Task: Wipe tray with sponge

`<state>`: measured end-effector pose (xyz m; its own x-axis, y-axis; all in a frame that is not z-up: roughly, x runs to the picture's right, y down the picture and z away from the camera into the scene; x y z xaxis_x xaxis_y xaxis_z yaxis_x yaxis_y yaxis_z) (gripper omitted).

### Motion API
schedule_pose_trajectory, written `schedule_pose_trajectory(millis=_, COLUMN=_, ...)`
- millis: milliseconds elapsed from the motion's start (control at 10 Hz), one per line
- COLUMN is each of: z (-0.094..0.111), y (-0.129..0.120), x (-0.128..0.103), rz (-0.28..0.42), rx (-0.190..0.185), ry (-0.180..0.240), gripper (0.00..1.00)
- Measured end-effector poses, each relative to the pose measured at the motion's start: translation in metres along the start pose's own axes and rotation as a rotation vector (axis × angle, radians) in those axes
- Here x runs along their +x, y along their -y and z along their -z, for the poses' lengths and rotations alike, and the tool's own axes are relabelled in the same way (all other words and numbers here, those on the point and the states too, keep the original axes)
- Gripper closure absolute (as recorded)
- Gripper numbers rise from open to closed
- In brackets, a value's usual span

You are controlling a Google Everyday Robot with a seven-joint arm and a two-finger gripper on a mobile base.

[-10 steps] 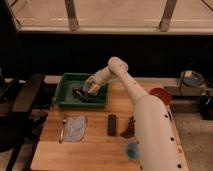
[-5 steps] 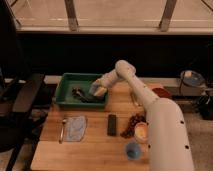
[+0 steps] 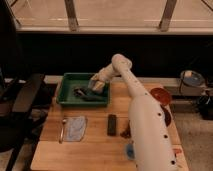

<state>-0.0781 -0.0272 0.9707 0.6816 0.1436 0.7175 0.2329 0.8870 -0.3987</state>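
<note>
The sponge (image 3: 98, 85), a pale beige block, sits at the right end of the green tray (image 3: 67, 95), low against the tray's floor near its right wall. The hand (image 3: 96, 83) is right on it, reaching down from the white arm (image 3: 142, 115) that sweeps up from the lower right of the frame. It seems to have the sponge in its grip, but I cannot tell how far apart its fingers stand. A dark object (image 3: 85, 93) lies on the tray floor just left of the sponge, near the middle; what it is cannot be made out.

The tray rests in the upper left of the wooden counter (image 3: 95, 142). Below it lie a light blue-grey cloth (image 3: 76, 127) with a slim utensil (image 3: 63, 130) beside it, and a dark rectangular item (image 3: 112, 124) stands further right. A reddish bowl (image 3: 160, 95) sits at the counter's right edge.

The wipe looks under way, with most of the floor to the left uncovered. The main risks, as I judge them: a leftward stroke could drive the sponge into the dark object and shove it along instead of cleaning; pressing too hard might slide the light tray across the counter; and the soft sponge could slip loose under sideways drag.
</note>
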Motion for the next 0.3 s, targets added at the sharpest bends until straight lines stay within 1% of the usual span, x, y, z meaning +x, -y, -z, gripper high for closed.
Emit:
schedule_pose_trajectory(millis=100, z=-0.007, y=0.001, x=-0.009, rz=0.014, rx=-0.007, ry=0.015, gripper=1.0)
schedule_pose_trajectory(millis=300, z=-0.01, y=-0.015, x=-0.018, rz=0.012, rx=-0.019, ry=0.037, gripper=1.0)
